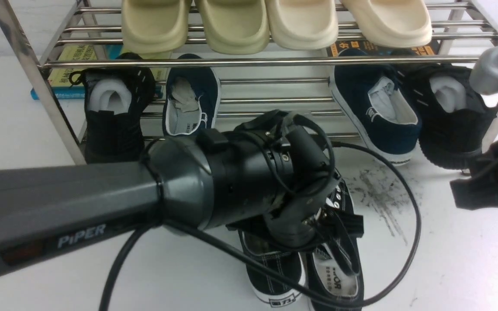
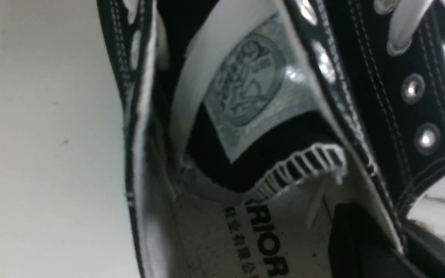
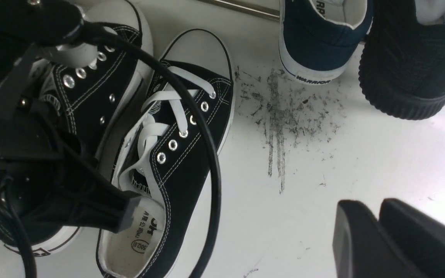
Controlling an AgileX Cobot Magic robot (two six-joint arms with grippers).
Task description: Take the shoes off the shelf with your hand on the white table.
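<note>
Both black canvas sneakers stand side by side on the white table in front of the chrome shelf: the left sneaker and the right sneaker. My left gripper reaches down into the left sneaker's opening. In the left wrist view one black finger lies inside against the white lining, on the WARRIOR insole, with the side wall pinched between the jaws. The right wrist view shows the pair with that finger at the heel opening. My right gripper is partly open and empty, hovering at the right.
Navy slip-ons and black knit shoes sit on the lower tier. Cream slippers fill the top tier. Books lie behind. Grey scuff streaks mark the table. My left arm's cable loops beside the sneakers.
</note>
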